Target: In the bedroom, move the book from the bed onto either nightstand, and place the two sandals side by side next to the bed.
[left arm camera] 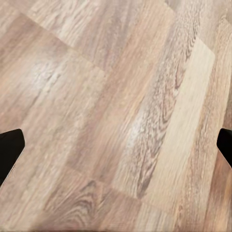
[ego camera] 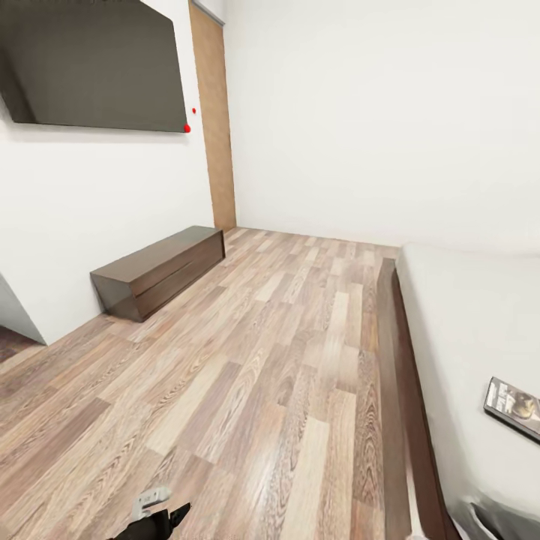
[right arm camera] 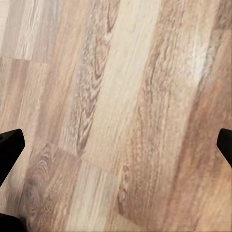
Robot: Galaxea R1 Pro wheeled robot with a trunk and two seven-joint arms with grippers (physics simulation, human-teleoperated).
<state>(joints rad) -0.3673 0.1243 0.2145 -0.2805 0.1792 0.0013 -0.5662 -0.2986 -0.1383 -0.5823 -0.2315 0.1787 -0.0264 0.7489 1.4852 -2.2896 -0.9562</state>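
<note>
The small dark paperback book [ego camera: 514, 408] lies flat on the pale grey mattress of the dark-framed bed [ego camera: 465, 315], near the edge, probably within reach once the robot turns. No sandals or nightstand can be made out; a low dark-brown wooden bench cabinet [ego camera: 161, 270] stands against the white wall beneath a black wall screen [ego camera: 94, 64]. Left gripper [left arm camera: 116, 145] and right gripper [right arm camera: 116, 145] hang spread, empty, above the wood-plank floor [ego camera: 247, 390], suited to travelling.
</note>
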